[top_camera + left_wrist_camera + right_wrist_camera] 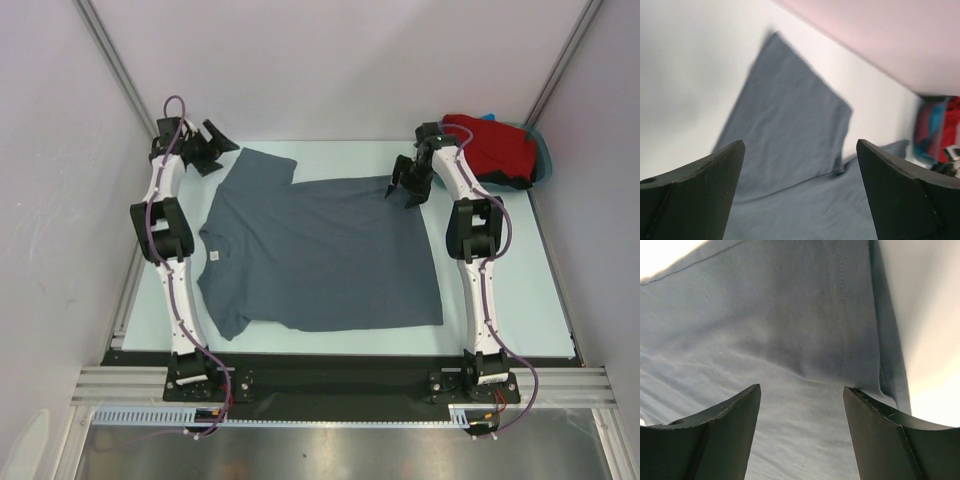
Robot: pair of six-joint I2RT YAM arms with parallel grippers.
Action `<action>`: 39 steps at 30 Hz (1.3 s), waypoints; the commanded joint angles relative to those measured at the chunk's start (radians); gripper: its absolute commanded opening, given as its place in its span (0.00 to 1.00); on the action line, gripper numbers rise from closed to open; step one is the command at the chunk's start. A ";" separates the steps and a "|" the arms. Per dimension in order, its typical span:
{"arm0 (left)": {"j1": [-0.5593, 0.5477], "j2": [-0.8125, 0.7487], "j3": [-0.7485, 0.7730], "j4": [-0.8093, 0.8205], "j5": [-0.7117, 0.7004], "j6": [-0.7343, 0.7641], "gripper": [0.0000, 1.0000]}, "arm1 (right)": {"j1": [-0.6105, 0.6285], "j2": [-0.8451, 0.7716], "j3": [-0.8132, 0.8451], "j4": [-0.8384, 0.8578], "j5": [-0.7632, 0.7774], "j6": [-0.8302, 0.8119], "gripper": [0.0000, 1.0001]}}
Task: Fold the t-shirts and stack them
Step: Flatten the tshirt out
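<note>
Grey t-shirt spread flat, left claw wide

Your white-and-black left arm reaches straight up the left side, and the black two-finger left tool at its end has both jaws spread wide with nothing between them. Your right arm bends inward at the elbow, black right tool tipped downward, jaws parted, gripping nothing.

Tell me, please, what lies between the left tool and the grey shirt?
Only bare table, in the top view; the open left tool hangs beside the grey shirt.
</note>
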 commanded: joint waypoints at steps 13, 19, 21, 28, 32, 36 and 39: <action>-0.060 0.097 0.066 0.055 -0.143 0.090 1.00 | 0.002 -0.044 -0.018 0.041 -0.006 -0.019 0.73; -0.079 0.115 0.100 0.016 -0.204 0.140 1.00 | 0.004 -0.056 -0.011 0.038 -0.009 -0.008 0.74; -0.085 0.118 0.112 0.006 -0.223 0.162 1.00 | 0.004 -0.064 -0.012 0.035 -0.008 -0.005 0.74; -0.097 0.122 0.126 -0.080 -0.281 0.231 1.00 | 0.002 -0.073 -0.008 0.026 -0.009 0.002 0.74; -0.103 0.117 0.125 -0.083 -0.295 0.234 0.88 | 0.001 -0.074 -0.003 0.024 -0.014 0.010 0.74; -0.102 0.115 0.123 -0.088 -0.309 0.235 0.79 | -0.001 -0.074 -0.003 0.021 -0.017 0.013 0.74; -0.103 0.117 0.123 -0.088 -0.312 0.235 0.60 | -0.004 -0.076 -0.005 0.021 -0.020 0.013 0.74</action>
